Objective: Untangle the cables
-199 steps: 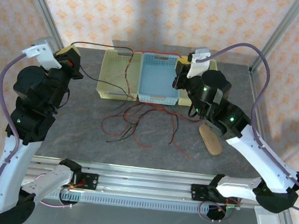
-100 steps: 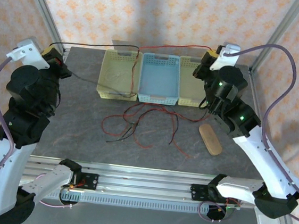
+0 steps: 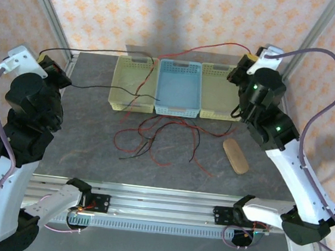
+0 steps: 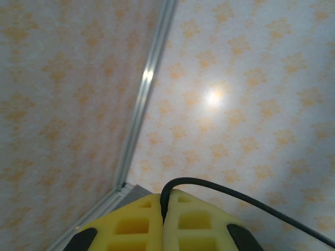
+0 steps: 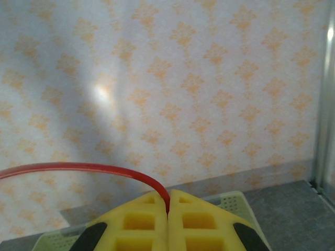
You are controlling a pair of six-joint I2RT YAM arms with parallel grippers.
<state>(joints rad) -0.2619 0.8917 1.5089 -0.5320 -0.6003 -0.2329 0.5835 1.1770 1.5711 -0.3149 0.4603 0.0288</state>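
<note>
Two thin floppy cables are lifted off the desk, one per hand. The left hand (image 4: 164, 201) has its blocky yellow fingers (image 4: 131, 226) pressed flat together, pinching the thin black rubbery cable (image 4: 180, 180), which loops out of the tips and arcs away to the right. Same deal on the right hand (image 5: 168, 201): yellow pads with square moulded pockets, squeezed tight on the glossy red cable (image 5: 78, 167), which curves off to the left.

From the top camera, both lines stretch in from the back corners and pass over the yellow mesh plastic basket (image 3: 125, 76). They drop to the loose tangle of red and black wires (image 3: 154, 137) on the dark grey stone-look desk (image 3: 75, 146), just in front of the baskets.

Beside that basket sits a light blue slotted plastic basket (image 3: 179, 91), then a pale yellow-green plastic basket (image 3: 215, 94). All three are rectangular and sit touching side by side. A flat tan oval piece (image 3: 235, 155), wood-looking, lies right of the tangle. The matte wallpaper (image 5: 209, 78) has a repeating orange floral motif.
</note>
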